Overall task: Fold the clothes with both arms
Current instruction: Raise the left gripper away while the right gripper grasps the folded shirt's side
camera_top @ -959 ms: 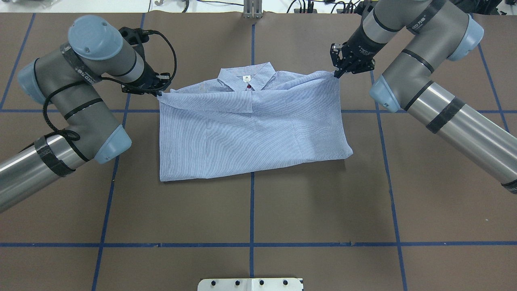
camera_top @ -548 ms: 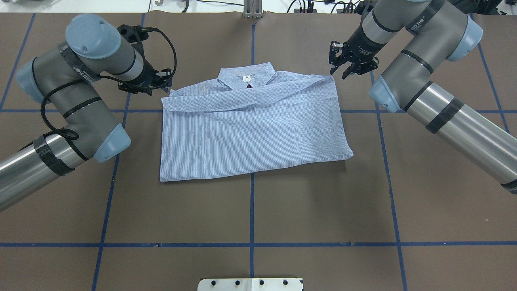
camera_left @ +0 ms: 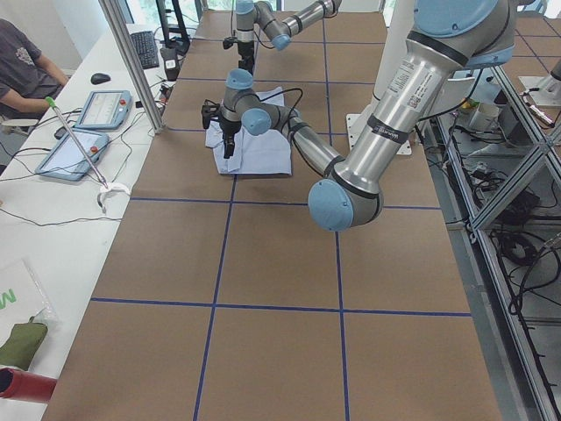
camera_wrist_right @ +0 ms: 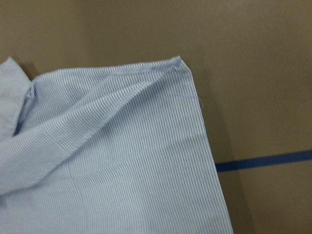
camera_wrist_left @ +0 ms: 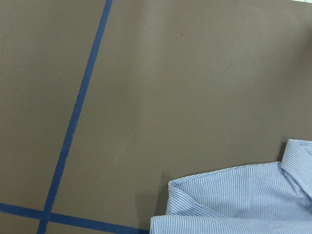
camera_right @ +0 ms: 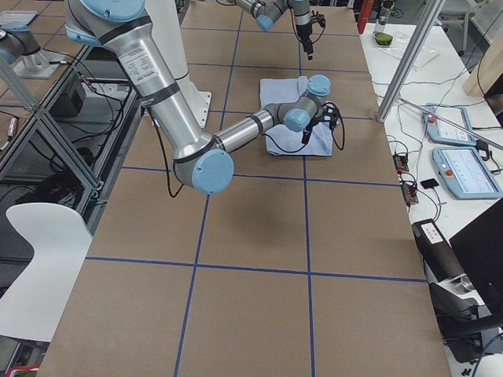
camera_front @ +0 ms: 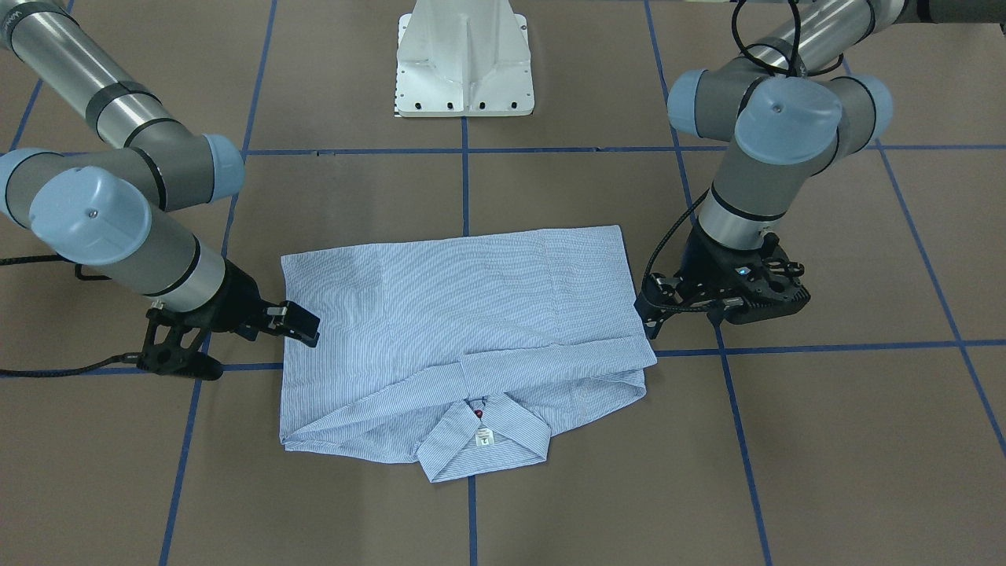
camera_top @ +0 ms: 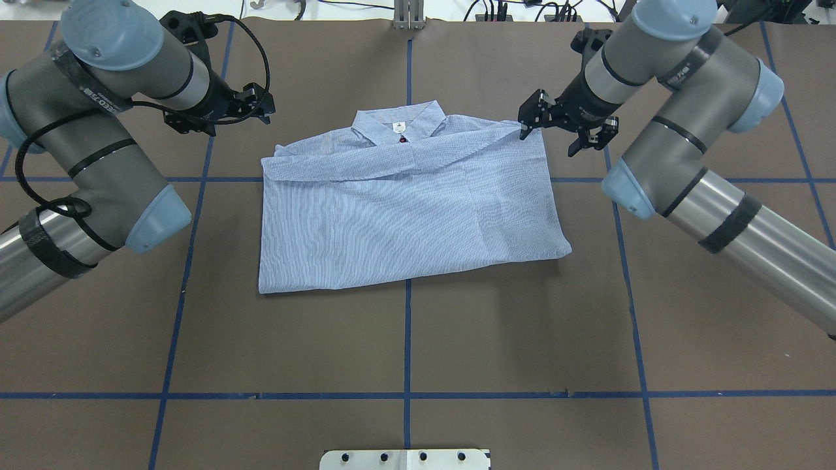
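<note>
**Inspector:** Item one, left side. What is your left gripper (camera_top: 264, 109) doing?

**Robot:** It is hanging over bare table (camera_top: 405, 346) at the shirt's 10 o'clock, apart from the cloth. My fingers there are standing spread and pinching nothing. I am judging that it is keeping off the fabric so the folded layers are lying flat without any pull from me.

**Inspector:** Item two. Where is the shirt (camera_top: 405, 215) lying?

**Robot:** It is lying flat at mid-table, folded into a rough rectangle. Its collar (camera_top: 400, 124) is pointing to 12 o'clock, away from my base. The turned-up hem is crossing the chest just below the collar. That is tucking the loose length inside the outline, which is why the sides are reading straight. The 6 o'clock edge is running askew, with its 7 o'clock corner sitting nearer my base.

**Inspector:** Item three, right side.

**Robot:** My right gripper (camera_top: 548, 142) is hovering at the shirt's 2 o'clock corner. Its fingers are spread wide, one tip over the corner and the other over bare table. It is gripping nothing, and I cannot tell whether the inner tip is touching cloth. I am reading this straddle as having just let go of that corner.

**Inspector:** Risk?

**Robot:** I am expecting that the skewed near edge could be carrying into the next fold.
</note>
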